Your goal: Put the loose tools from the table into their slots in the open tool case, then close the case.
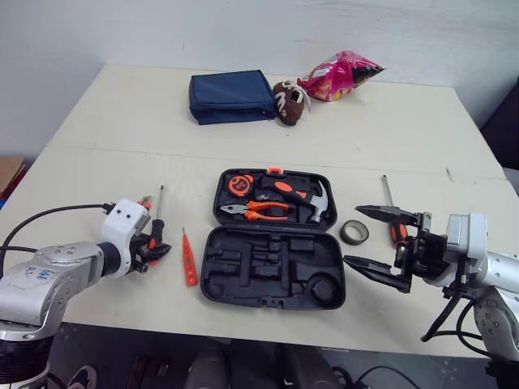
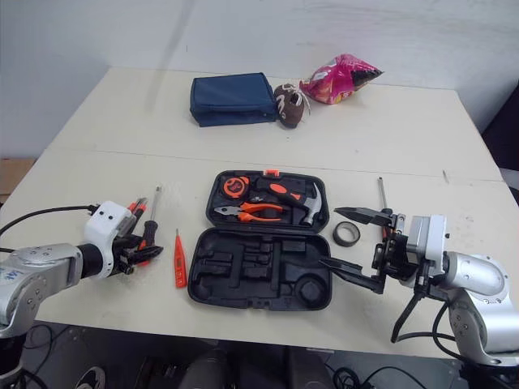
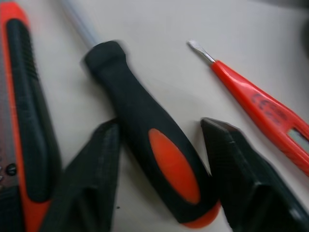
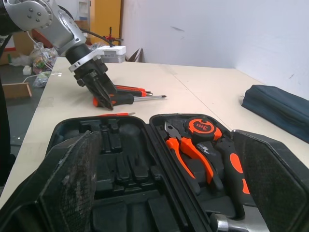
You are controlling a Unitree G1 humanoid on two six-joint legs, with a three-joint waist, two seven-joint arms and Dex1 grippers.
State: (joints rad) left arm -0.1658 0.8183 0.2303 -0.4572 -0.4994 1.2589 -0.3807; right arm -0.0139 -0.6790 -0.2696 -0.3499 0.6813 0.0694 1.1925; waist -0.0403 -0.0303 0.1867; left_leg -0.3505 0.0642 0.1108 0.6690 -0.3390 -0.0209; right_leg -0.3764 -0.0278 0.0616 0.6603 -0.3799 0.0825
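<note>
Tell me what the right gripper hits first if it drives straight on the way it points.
Most likely the open tool case: the right gripper faces its empty half squarely. The tape roll lies between the fingers in the head view, probably below their line, though height is unclear.

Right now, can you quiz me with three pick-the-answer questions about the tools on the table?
1. Where is the roll of tape?
A inside the tool case
B on the table, just right of the case
C under the table

2. What colour is the thin tester screwdriver?
A red
B green
C blue

3. How is the right hand?
A shut tight
B shut on the tape
C open, holding nothing

Answers: B, the roll lies on the table beside the case's right edge. A, its body is red. C, its fingers are spread wide and grip nothing.
</note>
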